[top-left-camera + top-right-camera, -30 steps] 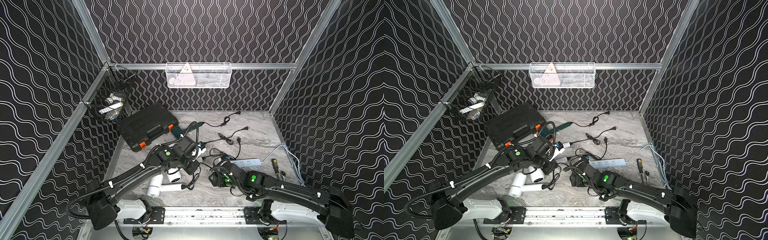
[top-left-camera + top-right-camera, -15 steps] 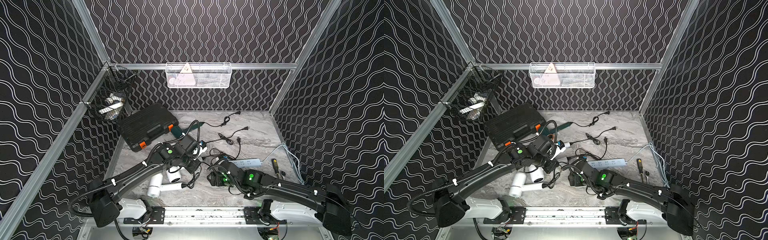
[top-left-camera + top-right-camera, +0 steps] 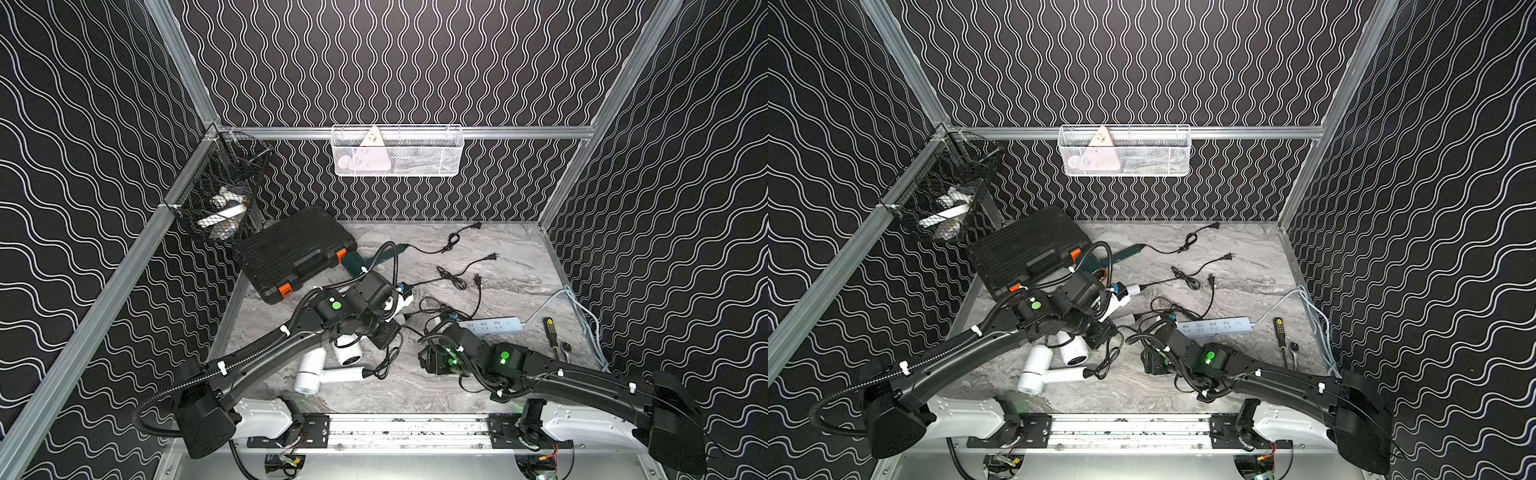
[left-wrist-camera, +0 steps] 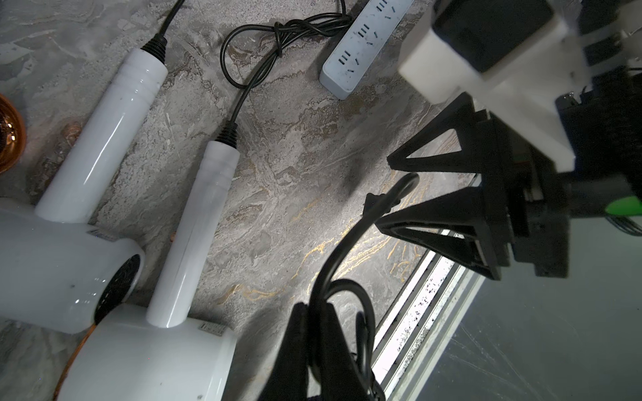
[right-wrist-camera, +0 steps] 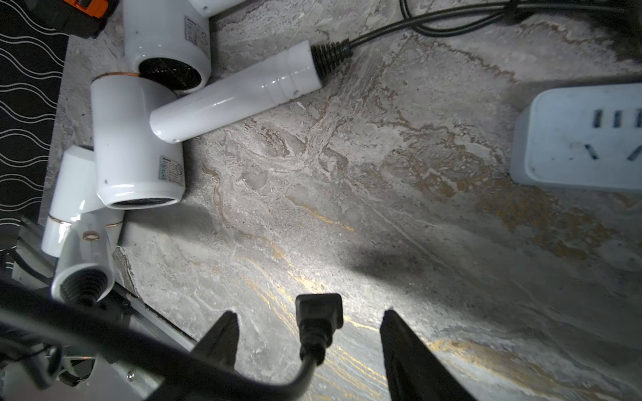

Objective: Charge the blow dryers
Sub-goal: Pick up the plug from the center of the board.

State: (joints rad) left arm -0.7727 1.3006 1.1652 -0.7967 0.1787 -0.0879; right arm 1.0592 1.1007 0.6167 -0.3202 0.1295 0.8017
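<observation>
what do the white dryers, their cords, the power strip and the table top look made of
white dryers: likely glossy moulded plastic; sharp light streaks on the handles.
cords: matte black, rubbery-looking jacket; they bend in loose loops.
power strip: probably matte pale blue plastic; even shading, no glare.
table top: grey marble look, gold veins; real stone or printed laminate cannot be told.

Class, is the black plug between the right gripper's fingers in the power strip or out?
Out. The plug hangs on its cord between the right gripper's open fingers, clear of the power strip.
</observation>
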